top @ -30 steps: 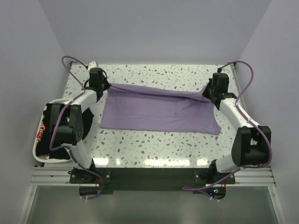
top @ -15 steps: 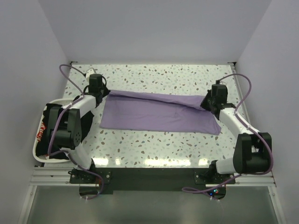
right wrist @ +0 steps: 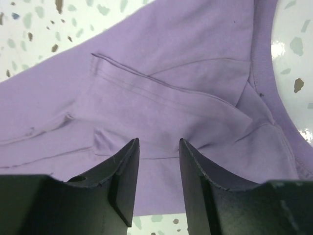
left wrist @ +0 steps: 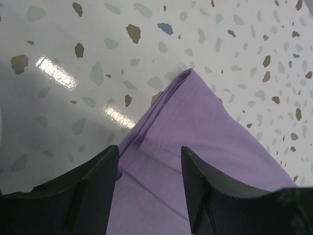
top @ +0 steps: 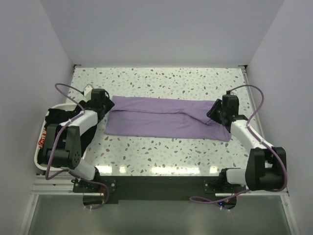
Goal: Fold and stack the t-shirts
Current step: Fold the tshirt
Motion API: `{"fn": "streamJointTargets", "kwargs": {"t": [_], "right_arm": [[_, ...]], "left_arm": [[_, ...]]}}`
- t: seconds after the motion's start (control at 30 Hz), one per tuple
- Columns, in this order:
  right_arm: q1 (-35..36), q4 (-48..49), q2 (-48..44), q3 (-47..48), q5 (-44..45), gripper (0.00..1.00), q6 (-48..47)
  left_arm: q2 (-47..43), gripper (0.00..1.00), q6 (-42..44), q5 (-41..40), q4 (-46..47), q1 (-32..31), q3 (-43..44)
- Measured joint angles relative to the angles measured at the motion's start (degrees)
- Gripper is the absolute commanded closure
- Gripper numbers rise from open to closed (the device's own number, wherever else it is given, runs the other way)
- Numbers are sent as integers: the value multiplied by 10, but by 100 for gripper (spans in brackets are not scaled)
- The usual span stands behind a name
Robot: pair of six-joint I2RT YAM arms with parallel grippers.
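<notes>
The lavender-purple t-shirt (top: 166, 117) lies flat across the middle of the speckled table, its far part folded over toward the near side. My left gripper (top: 108, 105) hovers over its left end, jaws open. In the left wrist view a folded corner of the t-shirt (left wrist: 195, 122) lies under the open left gripper (left wrist: 149, 152). My right gripper (top: 214, 113) stands over the right end. There the t-shirt's sleeve seam and collar (right wrist: 161, 93) lie beneath the right gripper (right wrist: 157, 144), whose jaws stand apart with no cloth pinched. Black t-shirts (top: 55, 118), one with a red-and-white print (top: 43, 139), lie in the tray.
The white tray (top: 35, 155) sits at the table's left edge, beside the left arm's base. Walls close in the table on the left, right and far sides. Purple cables loop off both arms.
Both grippers carried the t-shirt's far edge down and toward the near side, laying it over the lower layer. Both jaws then opened and let go of the cloth.
</notes>
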Motion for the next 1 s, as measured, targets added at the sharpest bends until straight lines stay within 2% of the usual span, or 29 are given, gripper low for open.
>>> {"fn": "streamJointTargets", "kwargs": {"t": [0.17, 0.4, 0.73, 1.0], "right_arm": [[2, -11, -33, 12, -1, 52, -12], [19, -13, 12, 57, -2, 52, -21], [35, -21, 28, 69, 0, 51, -25], [35, -27, 16, 39, 10, 40, -24]], "left_arm": [[0, 41, -8, -18, -29, -15, 33], [66, 41, -39, -56, -89, -74, 120], [124, 43, -92, -94, -178, -91, 141], [125, 45, -102, -103, -186, -92, 148]]}}
